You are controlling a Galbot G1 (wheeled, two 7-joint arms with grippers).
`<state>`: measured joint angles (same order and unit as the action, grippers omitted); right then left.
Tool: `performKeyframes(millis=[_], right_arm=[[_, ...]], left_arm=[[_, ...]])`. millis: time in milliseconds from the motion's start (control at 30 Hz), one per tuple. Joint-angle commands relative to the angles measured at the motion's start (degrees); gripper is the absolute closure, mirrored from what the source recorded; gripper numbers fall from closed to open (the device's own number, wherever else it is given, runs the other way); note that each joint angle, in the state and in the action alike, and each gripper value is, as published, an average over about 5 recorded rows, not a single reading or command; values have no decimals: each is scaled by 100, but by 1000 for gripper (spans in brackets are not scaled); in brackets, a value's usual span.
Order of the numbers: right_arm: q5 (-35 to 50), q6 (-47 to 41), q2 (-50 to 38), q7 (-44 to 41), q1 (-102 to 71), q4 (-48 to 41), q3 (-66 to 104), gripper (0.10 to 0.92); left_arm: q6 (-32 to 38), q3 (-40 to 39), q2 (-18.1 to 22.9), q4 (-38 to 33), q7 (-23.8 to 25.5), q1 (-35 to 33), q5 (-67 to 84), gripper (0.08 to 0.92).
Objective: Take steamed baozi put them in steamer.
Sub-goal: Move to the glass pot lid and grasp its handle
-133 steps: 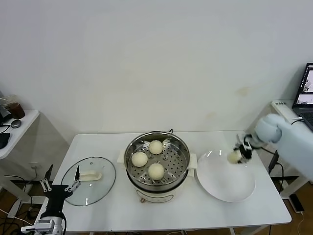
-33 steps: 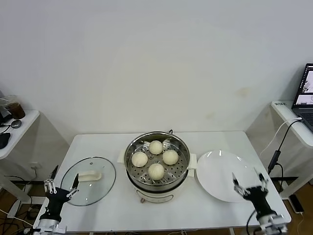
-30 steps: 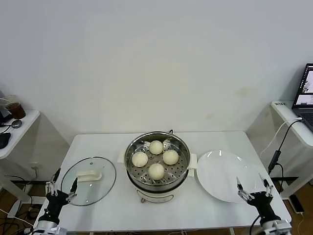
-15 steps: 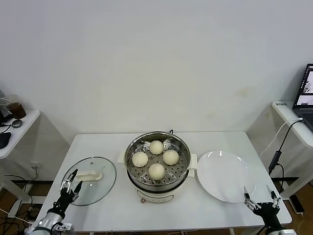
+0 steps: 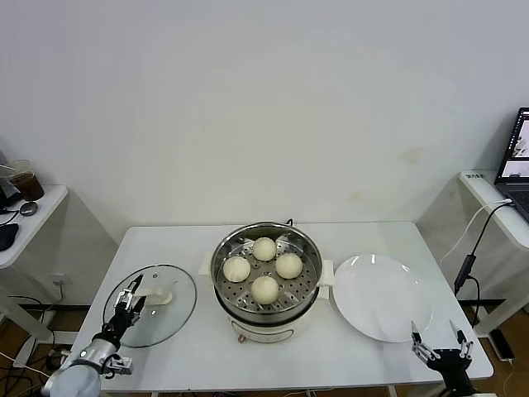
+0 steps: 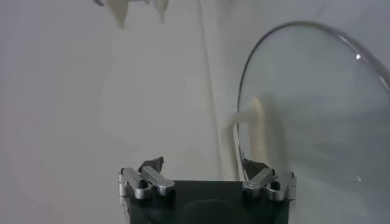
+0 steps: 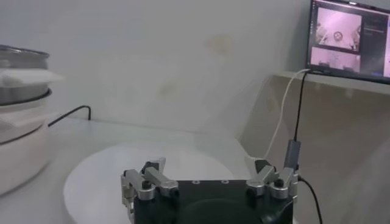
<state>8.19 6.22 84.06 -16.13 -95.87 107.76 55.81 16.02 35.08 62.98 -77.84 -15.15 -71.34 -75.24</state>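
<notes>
Four cream-white steamed baozi (image 5: 264, 266) are seated in the shiny steel steamer (image 5: 266, 278); both left end effector (image 5: 128, 303) and right end effector (image 5: 440, 346), spread open and empty, are best kept low, clear of the flat white plate (image 5: 382, 298).

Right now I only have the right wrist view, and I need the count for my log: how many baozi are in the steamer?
Observer: Four baozi lie on the perforated tray inside the steamer.
Operator: Where is the lid?
Observer: The lid lies flat on the table, to the steamer's left, handle up.
Operator: And the left claw?
Observer: The left claw is over the lid's near left edge, close to its handle. The right claw is low at the table's front right corner, past the plate.
</notes>
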Motion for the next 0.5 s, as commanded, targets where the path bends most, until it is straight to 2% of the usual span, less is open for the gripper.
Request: performKeyframes(millis=[33,133,500], right_arm=[[-3,-15,34,-5,-28,4,5,203],[-16,-16,37,-15,-29,-4,-19,203],[-14,-33,35,-47,-32,9,-99,203]], left_arm=[[-14,-164,-7,548,25,488,-186,180],[-20,-184,10,624,41,533,-189,222],[-13,-181,25,839,33,628,-166,536]])
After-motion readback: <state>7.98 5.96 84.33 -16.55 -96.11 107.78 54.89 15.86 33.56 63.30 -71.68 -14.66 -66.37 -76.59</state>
